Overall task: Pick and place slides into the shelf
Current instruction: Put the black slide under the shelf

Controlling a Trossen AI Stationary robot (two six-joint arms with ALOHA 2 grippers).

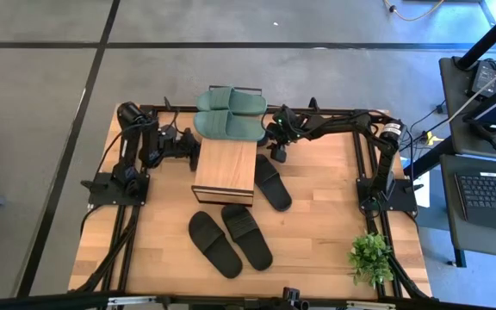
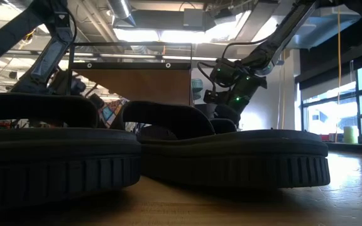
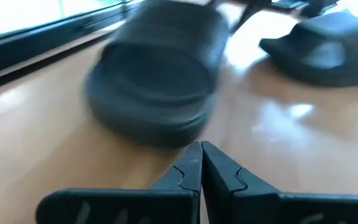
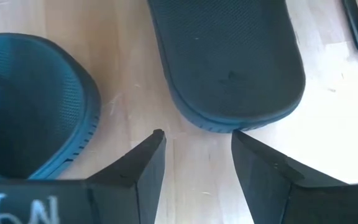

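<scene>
Right pincer [image 4: 194, 146], parted and empty, hovers at the black slide's [image 4: 229, 56] heel (shelf's [image 1: 225, 168] 2 o'clock); next: descend and grip.

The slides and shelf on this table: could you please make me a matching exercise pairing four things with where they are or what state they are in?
Things:
1. green slides
2. pair of black slides
3. left end effector
4. right end effector

Places or states:
A. open, just short of a black slide's end
B. shut
C. side by side on the table's near part
D. at the table's far edge, on top of the shelf

Pairs: 1-D, 2-C, 3-B, 4-A
</scene>
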